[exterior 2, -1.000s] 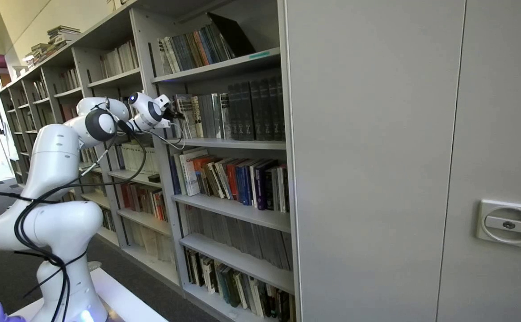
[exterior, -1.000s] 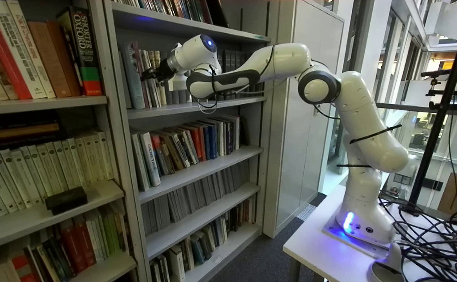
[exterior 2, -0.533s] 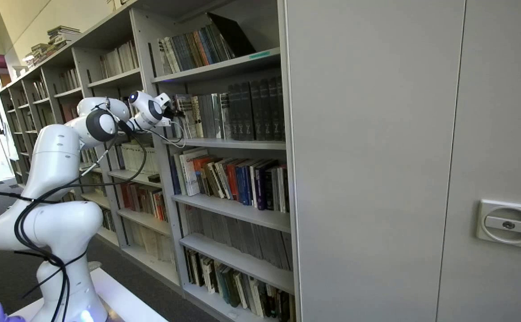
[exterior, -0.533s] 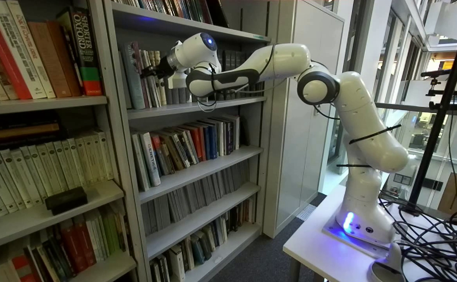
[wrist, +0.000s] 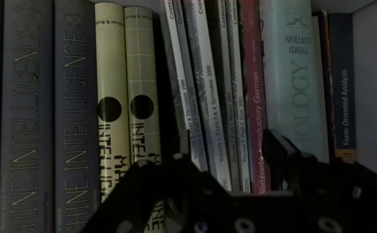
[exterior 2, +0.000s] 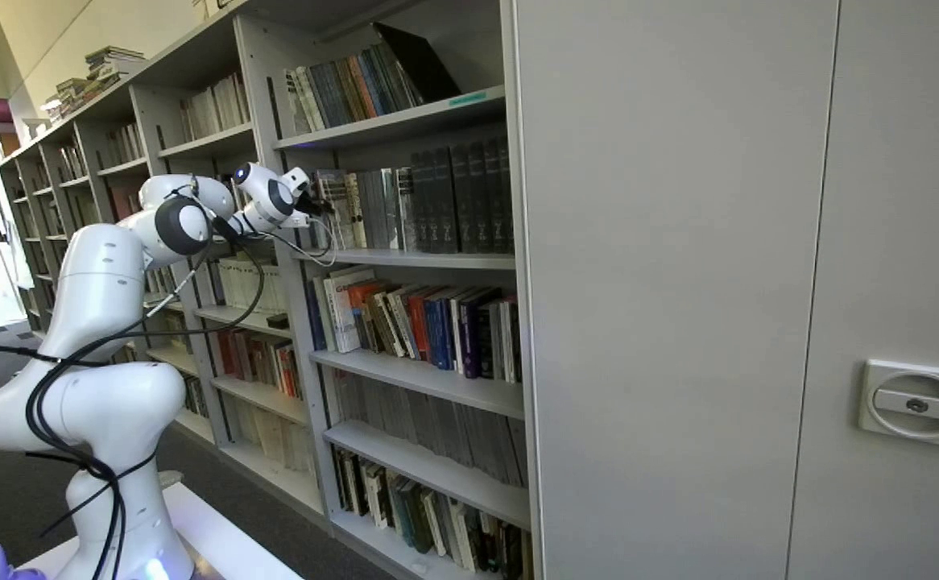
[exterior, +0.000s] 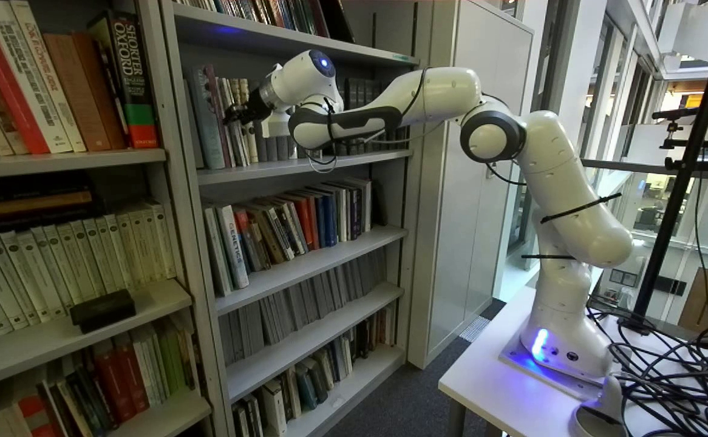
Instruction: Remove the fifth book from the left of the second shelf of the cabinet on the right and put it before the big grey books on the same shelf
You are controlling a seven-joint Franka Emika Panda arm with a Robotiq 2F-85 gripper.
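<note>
The wrist view stands upside down. A pinkish-red book (wrist: 256,110) stands upright beside a thick pale green-blue book (wrist: 300,77); it is probably the fifth from the shelf's left end. Several thin white journals (wrist: 209,106) lean on its other side. My gripper (wrist: 225,139) is open and empty, with one finger by the journals' far edge and the other in front of the seam between red and pale books. The gripper also shows in both exterior views, before the second shelf's left part (exterior: 232,115) (exterior 2: 324,208). Large dark grey volumes (exterior 2: 461,197) stand at this shelf's right end.
Cream books (wrist: 111,64) and grey Machine Intelligence books (wrist: 28,97) stand beyond the journals. A dark blue book (wrist: 343,84) is at the shelf's end by the cabinet side wall (wrist: 374,81). The shelf above (exterior: 305,33) overhangs the hand. The arm's loose cable (exterior 2: 328,246) hangs near the shelf edge.
In an exterior view my fingers moved slightly left at first and now sit slightly further right, drawn back a little. No book has visibly moved.
</note>
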